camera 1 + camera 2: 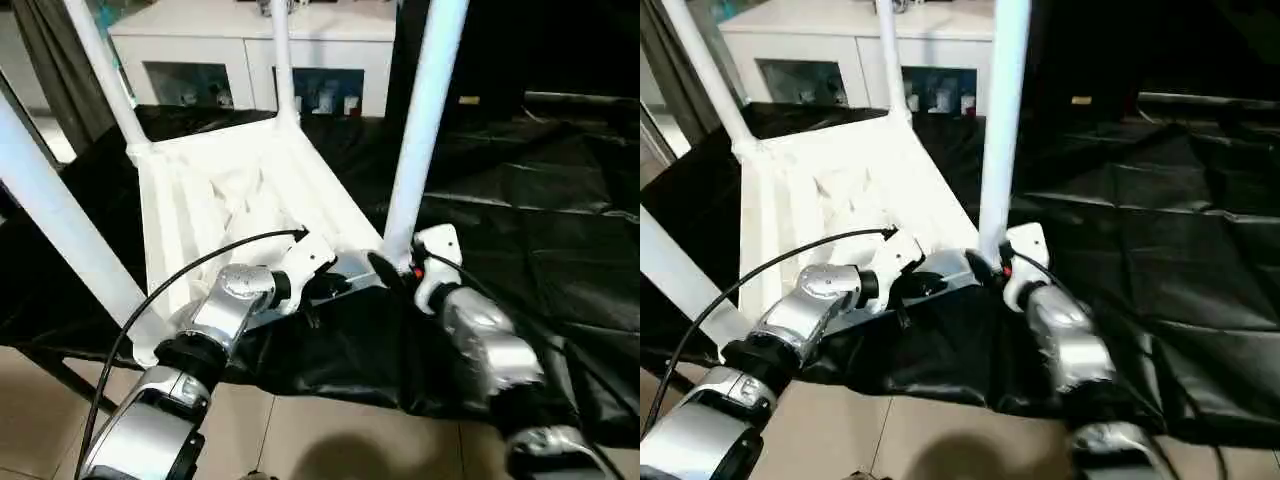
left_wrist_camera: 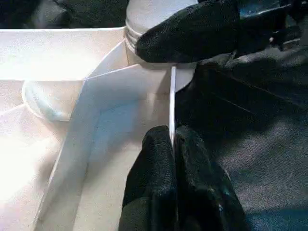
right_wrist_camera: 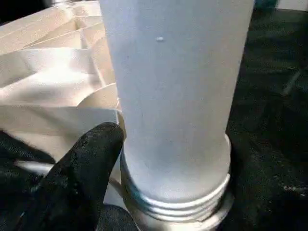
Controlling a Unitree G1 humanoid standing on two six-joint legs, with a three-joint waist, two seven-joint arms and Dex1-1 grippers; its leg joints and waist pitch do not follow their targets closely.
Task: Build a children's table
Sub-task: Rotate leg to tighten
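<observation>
White plastic, ribs up: the children's table top (image 1: 230,215) lies upside down on a black sheet (image 1: 540,230) so its corner sockets face upward to take the legs, and all four legs stand in them. I judge the near-right leg (image 1: 425,120) is the one being seated, since threads show at its foot in the right wrist view, just above the socket (image 3: 178,207). My left tool (image 2: 174,159) is pinched together on the thin edge wall of the top (image 2: 172,106) just beside that corner, which I take as steadying the top while the leg is turned. My right tool (image 1: 400,268) is at the base of that leg; one black finger (image 3: 82,163) presses against the tube just above the threads, and its fingers stand partly open, but I cannot tell whether it truly clamps the leg. Behind stands a white glass-door cabinet (image 1: 250,55).
</observation>
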